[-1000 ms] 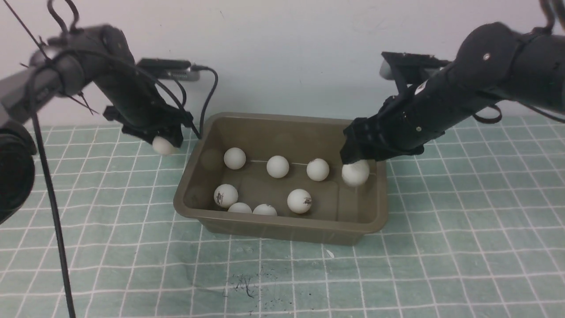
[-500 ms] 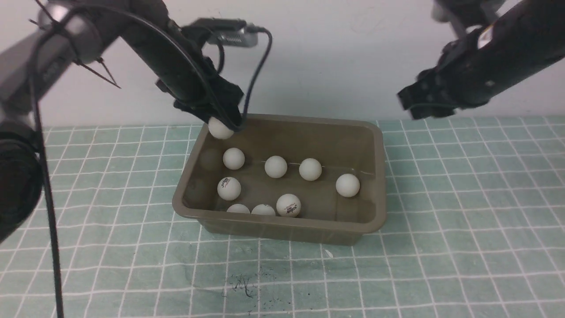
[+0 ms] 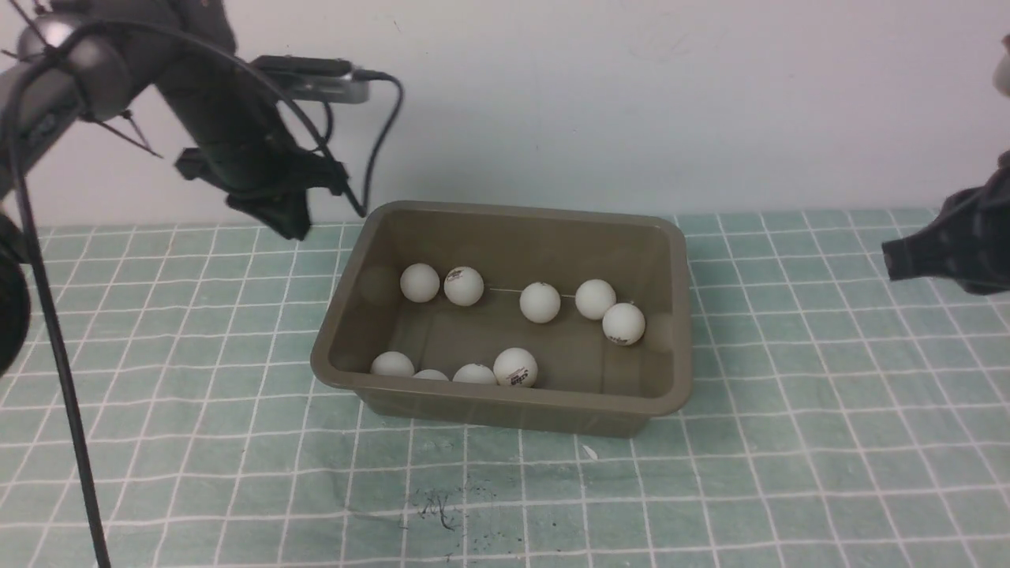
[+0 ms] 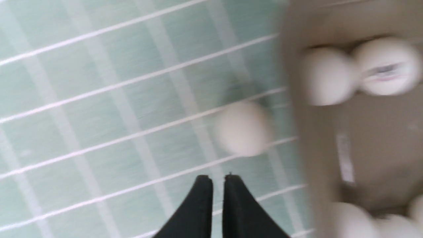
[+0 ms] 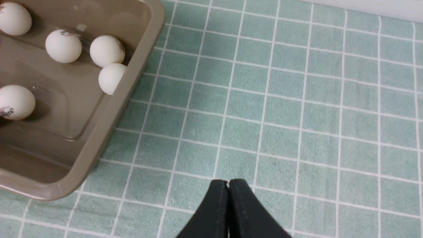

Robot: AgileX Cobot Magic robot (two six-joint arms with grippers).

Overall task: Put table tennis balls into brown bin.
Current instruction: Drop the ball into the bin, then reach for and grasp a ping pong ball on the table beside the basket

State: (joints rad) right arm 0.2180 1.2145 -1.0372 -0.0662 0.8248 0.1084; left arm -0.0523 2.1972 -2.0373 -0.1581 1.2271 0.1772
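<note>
Nine table tennis balls [image 3: 540,302] are seen inside the brown bin [image 3: 505,398] at mid-frame, a tenth ball [image 4: 244,129] just outside its wall, while left gripper [image 4: 218,178] and right gripper [image 5: 228,182] are held pinched together, empty, both still moving, clear of the bin.

Left arm [image 3: 229,134] and right arm [image 3: 959,241] hover apart, both jaws closed and empty.

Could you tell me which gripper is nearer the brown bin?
Left. The left gripper hangs by the brown bin's far-left corner; the right gripper is well to its right.
</note>
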